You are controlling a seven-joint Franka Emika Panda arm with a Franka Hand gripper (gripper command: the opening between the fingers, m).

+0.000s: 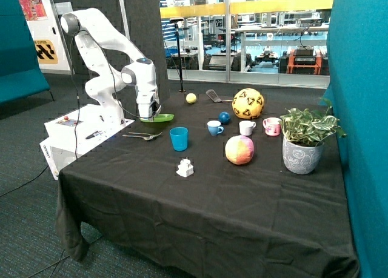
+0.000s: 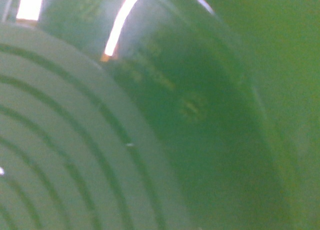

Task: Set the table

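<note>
The table (image 1: 212,211) is large and covered with a creased black cloth. A green plate (image 1: 161,117) is just above its edge nearest the robot base, and my gripper (image 1: 148,113) holds that plate's near rim. The wrist view is filled by the green plate (image 2: 200,115), so close that only its ringed surface shows. A spoon and fork (image 1: 143,135) lie on the cloth just in front of the plate, with a blue cup (image 1: 179,138) beside them.
Behind the blue cup stand a blue-and-white cup (image 1: 214,128), a blue ball (image 1: 224,117), a white mug (image 1: 246,128) and a pink mug (image 1: 272,126). A yellow football (image 1: 248,103), a pink-yellow ball (image 1: 239,149), a potted plant (image 1: 302,154) and a small white object (image 1: 185,168) also stand there.
</note>
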